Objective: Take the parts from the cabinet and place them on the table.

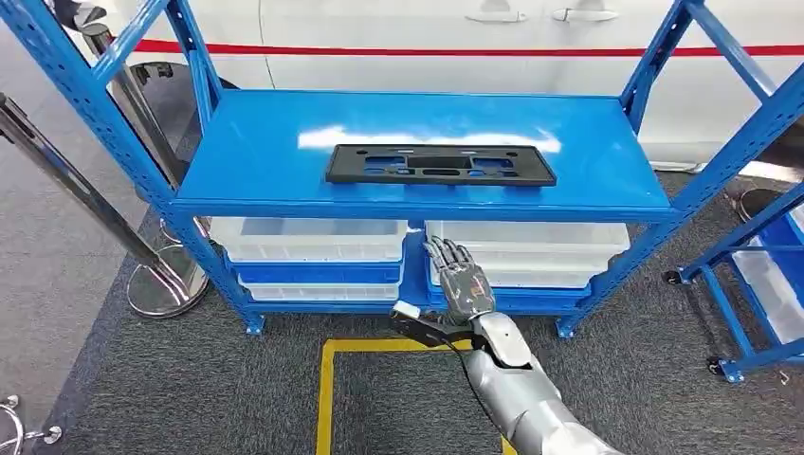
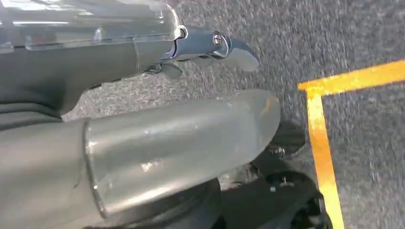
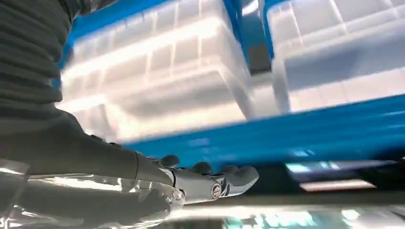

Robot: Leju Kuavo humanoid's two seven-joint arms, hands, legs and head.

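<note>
The black part (image 1: 441,164) — a long, flat plate with cut-out slots — lay flat on the top shelf (image 1: 265,152) of the blue cabinet (image 1: 664,204), a little toward the front edge and roughly centred across it, at about twelve o'clock from the robot. Nothing touched it.

Below that shelf, clear plastic bins (image 1: 308,239) sat side by side on the lower tiers, one stack at eleven o'clock and one at one o'clock, with a gap between them.

The right hand (image 1: 460,284) was raised in front of the lower bins, well below the part and apart from it, fingers extended and spread, holding nothing. In the right wrist view the hand (image 3: 210,183) was close to the bins and the blue shelf edge, though the picture was blurred and contact could not be judged — it looked clear of them.

The left hand (image 2: 143,143) hung over grey carpet (image 2: 363,33) near a yellow floor line (image 2: 322,157); its thumb and one finger appeared apart with nothing between them.

A white car body with a red stripe (image 1: 474,49) stood behind the cabinet.
</note>
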